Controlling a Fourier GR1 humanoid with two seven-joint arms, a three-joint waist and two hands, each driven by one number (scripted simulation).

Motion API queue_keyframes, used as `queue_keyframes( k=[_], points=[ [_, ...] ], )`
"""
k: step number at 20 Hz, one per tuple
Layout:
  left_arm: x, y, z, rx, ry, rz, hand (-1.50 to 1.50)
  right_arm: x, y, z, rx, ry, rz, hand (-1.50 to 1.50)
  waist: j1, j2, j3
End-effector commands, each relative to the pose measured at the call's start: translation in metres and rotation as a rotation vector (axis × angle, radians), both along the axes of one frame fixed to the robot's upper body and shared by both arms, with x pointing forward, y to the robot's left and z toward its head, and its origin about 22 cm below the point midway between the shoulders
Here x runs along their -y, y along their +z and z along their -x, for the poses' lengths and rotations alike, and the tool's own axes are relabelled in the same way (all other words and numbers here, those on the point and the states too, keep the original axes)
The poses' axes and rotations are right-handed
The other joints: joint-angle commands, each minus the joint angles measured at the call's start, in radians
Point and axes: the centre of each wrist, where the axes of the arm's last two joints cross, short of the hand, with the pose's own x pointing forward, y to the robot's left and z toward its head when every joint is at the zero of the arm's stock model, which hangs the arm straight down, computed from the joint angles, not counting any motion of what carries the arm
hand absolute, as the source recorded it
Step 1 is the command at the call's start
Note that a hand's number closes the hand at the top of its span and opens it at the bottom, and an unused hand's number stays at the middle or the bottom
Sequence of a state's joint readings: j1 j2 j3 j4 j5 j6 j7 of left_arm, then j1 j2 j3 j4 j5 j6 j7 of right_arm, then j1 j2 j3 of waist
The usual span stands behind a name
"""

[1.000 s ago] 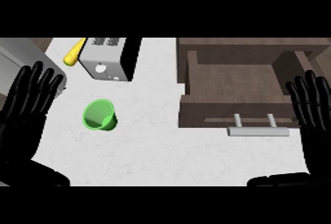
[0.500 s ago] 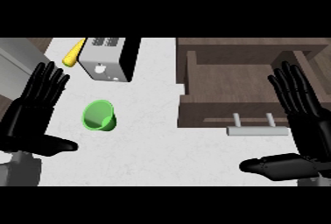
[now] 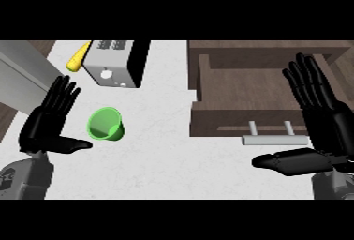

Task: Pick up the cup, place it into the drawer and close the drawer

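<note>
White counter (image 3: 166,159) fills most of the head view, with dark wood cabinetry at its far right.

The cup (image 3: 105,124) is green and sits on the counter with its mouth turned toward the camera. I cannot tell whether it stands upright or leans. Nothing holds it.

Just left of the cup is the left hand (image 3: 48,124), fingers straight and spread, thumb stuck out below the cup's base. It is near the cup, and a slim gap shows. Beyond the cup stands a toaster (image 3: 114,65), with a yellow item (image 3: 77,57) at its far left corner.

Right of the cup, across bare counter, the drawer (image 3: 235,124) is pulled open, its pale handle (image 3: 275,139) on the front wall. Well right of the cup, past that handle, the right hand (image 3: 321,122) is held flat with fingers straight and thumb out, grasping nothing.

The task looks barely begun: all 3 steps remain.

Risks, as I judge them:
- The left hand may nudge the cup before its fingers wrap round, sliding it toward the toaster or tipping it.
- A cup carried low toward the drawer may clip the front wall.
- A cup set down leaning may roll inside or catch when the drawer shuts.
- The 2 hands may crowd each other at the drawer.
</note>
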State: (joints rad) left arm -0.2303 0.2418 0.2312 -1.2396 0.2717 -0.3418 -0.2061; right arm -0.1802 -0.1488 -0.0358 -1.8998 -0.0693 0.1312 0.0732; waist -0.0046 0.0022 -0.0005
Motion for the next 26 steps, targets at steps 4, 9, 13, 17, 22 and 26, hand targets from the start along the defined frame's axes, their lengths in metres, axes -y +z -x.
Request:
queue_keyframes(
  k=[4,9,13,17,22,26],
  points=[
    [-0.019,-0.05,-0.001,-0.078,0.064,-0.038,-1.5,0.012,-0.005,-0.012,0.011,0.007,0.002,-1.5,-0.001,0.0,0.0],
    [-0.023,-0.066,-0.015,-0.089,0.065,-0.051,-1.5,0.014,0.014,-0.003,0.009,-0.003,0.016,-1.5,-0.004,-0.001,0.0],
    [-0.023,-0.105,0.006,-0.105,0.065,-0.053,-1.5,0.017,0.011,-0.002,0.024,0.003,-0.013,-1.5,-0.01,0.001,-0.001],
    [-0.034,-0.117,0.014,-0.112,0.1,-0.079,-1.5,0.012,0.019,-0.017,0.016,-0.001,0.014,-1.5,-0.014,0.005,-0.002],
    [-0.013,-0.134,0.019,-0.106,0.092,-0.073,-1.5,0.011,0.029,-0.016,0.033,0.0,0.003,-1.5,-0.021,0.008,-0.003],
    [-0.01,-0.127,0.008,-0.054,0.121,-0.042,-1.5,0.008,0.025,-0.022,0.037,0.018,0.001,-1.5,-0.024,0.011,-0.004]
  ],
)
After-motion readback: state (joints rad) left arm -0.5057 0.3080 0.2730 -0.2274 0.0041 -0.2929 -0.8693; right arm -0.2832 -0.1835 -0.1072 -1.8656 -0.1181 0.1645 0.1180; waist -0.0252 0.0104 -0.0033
